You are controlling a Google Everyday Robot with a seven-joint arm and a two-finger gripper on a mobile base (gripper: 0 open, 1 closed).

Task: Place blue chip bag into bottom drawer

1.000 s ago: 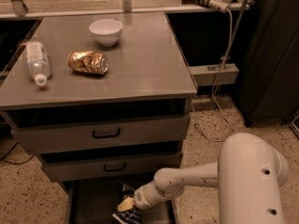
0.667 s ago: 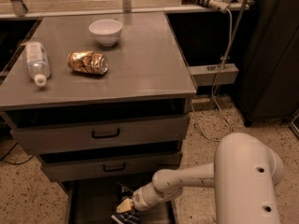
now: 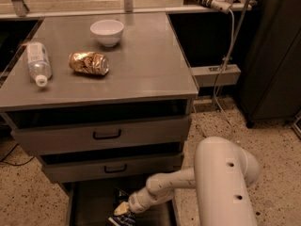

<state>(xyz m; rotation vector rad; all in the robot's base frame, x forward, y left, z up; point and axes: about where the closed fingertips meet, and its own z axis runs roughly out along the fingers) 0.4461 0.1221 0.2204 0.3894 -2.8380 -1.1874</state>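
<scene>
The bottom drawer (image 3: 91, 206) is pulled out at the foot of the cabinet, a wide shallow dark tray with raised side rails. The blue chip bag (image 3: 123, 213) sits low inside it near the bottom edge of the view, crinkled dark blue with a pale edge. My gripper (image 3: 126, 208) reaches down from the white arm (image 3: 188, 182) on the right and is right at the bag, over the drawer. The bag's lower part is cut off by the edge of the view.
On the cabinet top (image 3: 150, 65) lie a crushed gold can (image 3: 88, 63), a white bowl (image 3: 107, 32) and a plastic bottle (image 3: 37, 62) on its side. Two grey drawer fronts with black handles (image 3: 107, 135) are shut above. Speckled floor lies to the right.
The arm has shifted slightly left and lower with the bag, which sits a little deeper in the drawer. Nothing else has moved.
</scene>
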